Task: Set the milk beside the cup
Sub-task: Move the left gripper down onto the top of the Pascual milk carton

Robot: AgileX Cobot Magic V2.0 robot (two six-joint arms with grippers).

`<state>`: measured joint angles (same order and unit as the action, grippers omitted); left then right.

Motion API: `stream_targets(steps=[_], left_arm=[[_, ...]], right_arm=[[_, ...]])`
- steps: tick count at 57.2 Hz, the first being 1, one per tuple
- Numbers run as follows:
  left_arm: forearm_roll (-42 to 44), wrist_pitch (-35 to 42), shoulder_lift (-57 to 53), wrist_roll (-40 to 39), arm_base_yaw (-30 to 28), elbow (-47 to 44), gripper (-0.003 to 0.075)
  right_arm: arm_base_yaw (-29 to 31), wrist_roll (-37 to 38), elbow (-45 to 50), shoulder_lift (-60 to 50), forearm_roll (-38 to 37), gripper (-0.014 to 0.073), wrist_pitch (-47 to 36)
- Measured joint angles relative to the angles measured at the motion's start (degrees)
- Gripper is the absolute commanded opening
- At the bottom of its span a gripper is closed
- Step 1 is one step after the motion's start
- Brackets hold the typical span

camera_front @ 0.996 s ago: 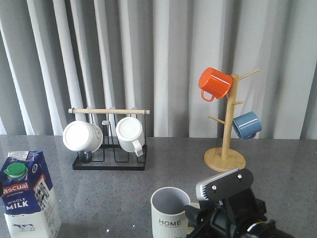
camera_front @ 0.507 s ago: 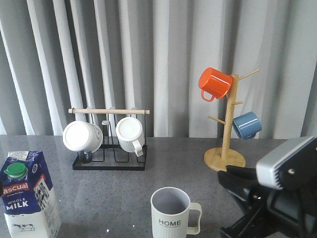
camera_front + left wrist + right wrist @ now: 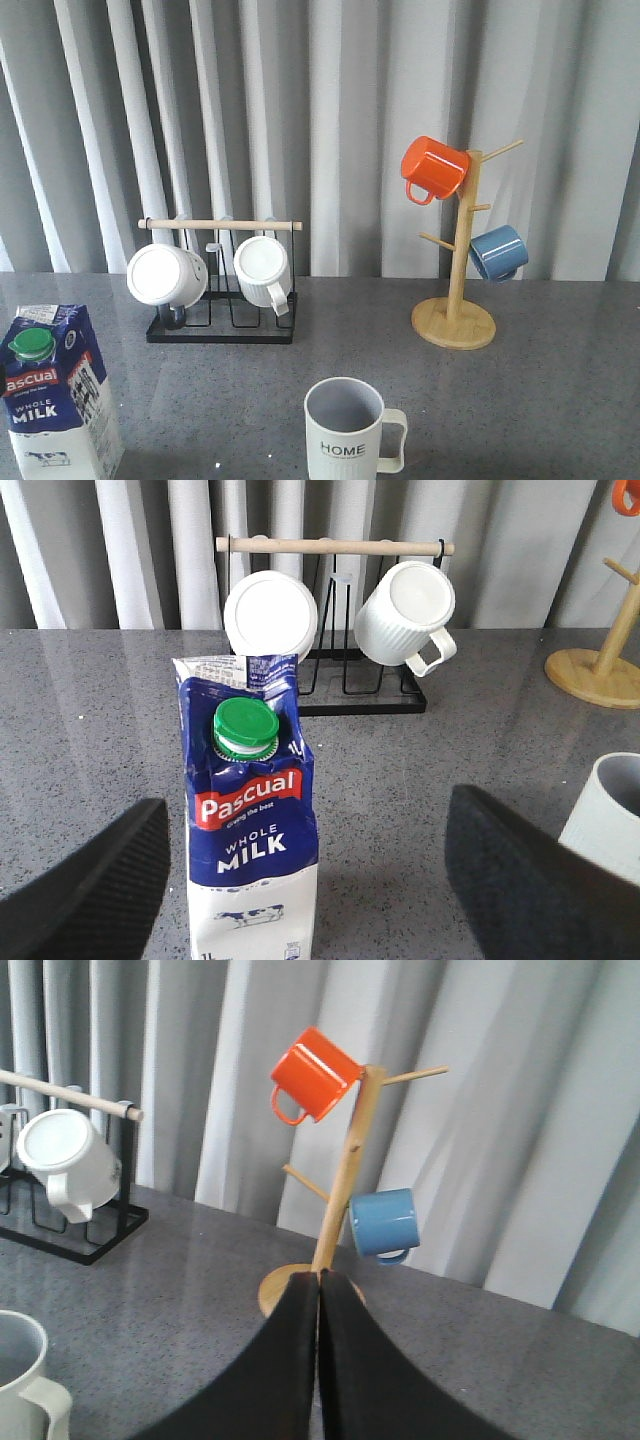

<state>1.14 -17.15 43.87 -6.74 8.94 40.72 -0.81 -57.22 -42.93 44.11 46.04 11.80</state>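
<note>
The milk [image 3: 52, 395] read "Pascual WHOLE MILK", sat far left, well apart from the "HOME" cup [image 3: 347, 428]. Left gripper [image 3: 305, 880] gaped wide short of it, right gripper [image 3: 319, 1360] pinched closed, empty.

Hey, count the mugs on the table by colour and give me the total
White mugs: 2, one and another, both on the rack
Grey-white HOME cup: 1
Orange mug: 1
Blue mug: 1
Total: 5
</note>
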Motion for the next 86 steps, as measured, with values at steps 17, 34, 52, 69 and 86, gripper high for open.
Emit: stream_targets(steps=[17,34,52,69,86], left_arm=[[0.00,0.00,0.00,0.00,0.00,0.00,0.0540],[0.00,0.00,0.00,0.00,0.00,0.00,0.0540],[0.00,0.69,0.00,0.00,0.00,0.00,0.0540],[0.00,5.28,0.00,0.00,0.00,0.00,0.0540],[0.00,7.51,0.00,0.00,0.00,-0.11,0.0540]], right_arm=[[2.23,0.72,0.00,-4.10,-2.54,-0.0006,2.56],[2.23,2.99,0.00,-4.85,-2.61,-0.0006,2.84],[2.23,2.99,0.00,-4.85,-2.61,-0.0006,2.93],[2.23,2.99,0.00,-4.85,-2.61,-0.0006,3.00],[2.23,2.99,0.00,-4.85,-2.61,-0.0006,3.02]])
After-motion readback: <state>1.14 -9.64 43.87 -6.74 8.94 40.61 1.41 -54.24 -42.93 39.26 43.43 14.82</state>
